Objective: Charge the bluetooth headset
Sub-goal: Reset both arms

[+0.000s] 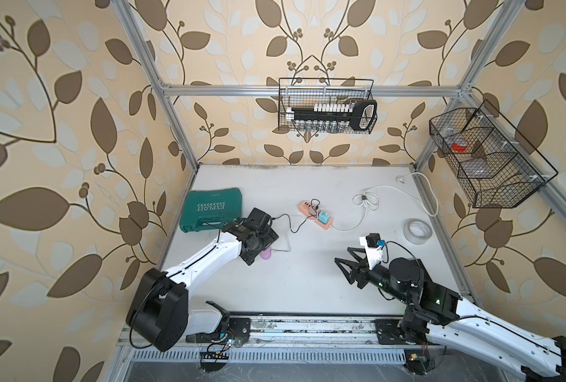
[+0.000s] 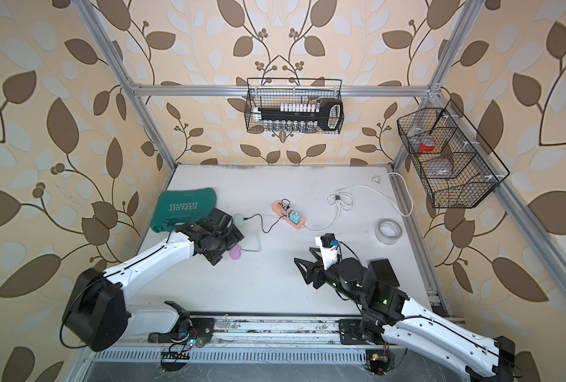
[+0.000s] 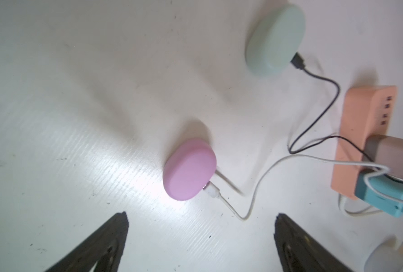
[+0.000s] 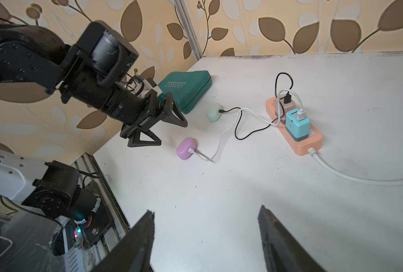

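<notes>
Pink oval headset case (image 3: pixel 189 169) lay flat on white tabletop (image 1: pixel 291 284), with white cable (image 3: pixel 228 205) plugged into its side. The cable ran to teal cube charger (image 4: pixel 298 124) seated on orange power strip (image 4: pixel 297 141). Left gripper (image 3: pixel 201 214) hovered above the table, jaws spread wide, nothing between them. The pink case sat just ahead of the fingertips, roughly in line with the gap, not touched. In a top view the case (image 2: pixel 236 253) peeked out beside the left wrist. Mint-green oval case (image 3: pixel 274 40) lay farther out, beyond the pink one, with black cable (image 3: pixel 337 89) plugged in, leading toward grey-brown adapter (image 4: pixel 282 110) on the same strip. Right gripper (image 4: pixel 207 209) was also parted and empty, well apart from both cases, over bare table. Dark green plastic tool case (image 1: pixel 212 210) sat near the left arm by the wall. Roll of pale tape (image 1: pixel 417 231) lay at the right side.
</notes>
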Available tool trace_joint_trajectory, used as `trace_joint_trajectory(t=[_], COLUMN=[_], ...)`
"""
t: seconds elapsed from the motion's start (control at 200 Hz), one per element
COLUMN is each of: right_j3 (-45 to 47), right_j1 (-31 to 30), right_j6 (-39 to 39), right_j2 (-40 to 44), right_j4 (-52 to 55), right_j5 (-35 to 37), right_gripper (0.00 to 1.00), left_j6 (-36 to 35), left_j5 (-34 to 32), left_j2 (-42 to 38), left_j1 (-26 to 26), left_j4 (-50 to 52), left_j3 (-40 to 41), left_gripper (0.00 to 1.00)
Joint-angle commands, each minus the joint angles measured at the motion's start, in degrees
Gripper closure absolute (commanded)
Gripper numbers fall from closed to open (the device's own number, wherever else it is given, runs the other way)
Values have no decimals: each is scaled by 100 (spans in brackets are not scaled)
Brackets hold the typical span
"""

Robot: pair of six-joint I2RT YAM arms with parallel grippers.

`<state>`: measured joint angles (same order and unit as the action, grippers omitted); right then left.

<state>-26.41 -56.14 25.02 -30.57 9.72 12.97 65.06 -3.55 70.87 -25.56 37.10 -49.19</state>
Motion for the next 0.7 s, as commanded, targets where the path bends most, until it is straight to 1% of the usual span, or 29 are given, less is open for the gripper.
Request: trace_joint_trajectory(t=[0.0,0.105,0.2,0.255,0.31,0.355,0.46,0.53,0.575,0.605,0.64,0.695], right_j3=[-468,-865,-1153,-1268,-1390,-1493,-1639,-1720,-1661,-1579,-1475,-1278], right_j1=[0,100,366,646,1083,1521,2948,3704,4016,4125,4191,4265], right_j6=[-392,-709,-975,-1051,-1170,-1264,-1214,-1002,-1009,-1096,-1221,-1605], right_j2=[-173,-631,-970,-1120,-1309,-1509,-2067,-2418,-2594,-2712,-2847,-3030], right_j4=[296,733,794,727,659,627,444,372,165,-59,-316,-798], right_j5=[457,1084,1258,1367,1295,1075,588,566,802,1084,1448,1809], right_gripper=[1,0,0,0,0,0,0,0,0,0,0,0], left_j6=[-487,-938,-1306,-1559,-2056,-2421,-3053,-3942,-4363,-4703,-4855,-5111], left_j5=[-634,-1410,-1980,-2235,-2438,-2554,-3082,-2989,-2930,-2813,-2697,-2228], left_j2=[-700,-1270,-1565,-1697,-1793,-1818,-1683,-1694,-1729,-1743,-1707,-1572], left_j1=[121,129,207,234,273,341,599,722,819,915,1071,1423], left_j4=[690,1085,1475,1539,1405,1283,785,-225,-905,-1358,-1727,-2229], left_j3=[-238,-378,-549,-657,-718,-785,-713,-283,38,260,463,693], left_gripper=[1,1,1,1,1,1,1,1,1,1,1,1])
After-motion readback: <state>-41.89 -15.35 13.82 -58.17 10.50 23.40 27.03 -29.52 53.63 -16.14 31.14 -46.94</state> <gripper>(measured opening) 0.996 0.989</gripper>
